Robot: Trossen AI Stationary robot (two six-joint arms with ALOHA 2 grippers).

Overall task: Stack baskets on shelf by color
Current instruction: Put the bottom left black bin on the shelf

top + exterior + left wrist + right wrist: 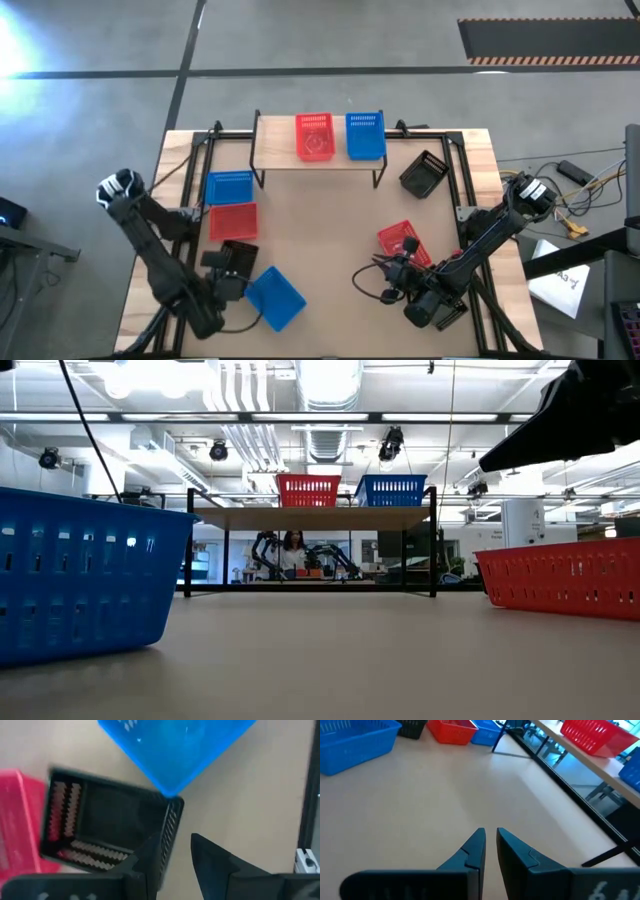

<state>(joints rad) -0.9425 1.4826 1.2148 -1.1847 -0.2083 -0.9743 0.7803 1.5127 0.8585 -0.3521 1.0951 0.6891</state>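
Left pincer at 7 o'clock, part-open, above black basket wall, apparently for lift to shelf at 12. Right pincer nearly closed, empty, hovering over table.

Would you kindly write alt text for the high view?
Overhead, a red basket and a blue basket sit on the shelf. Seven baskets lie scattered on the table; the left gripper is beside a black basket.
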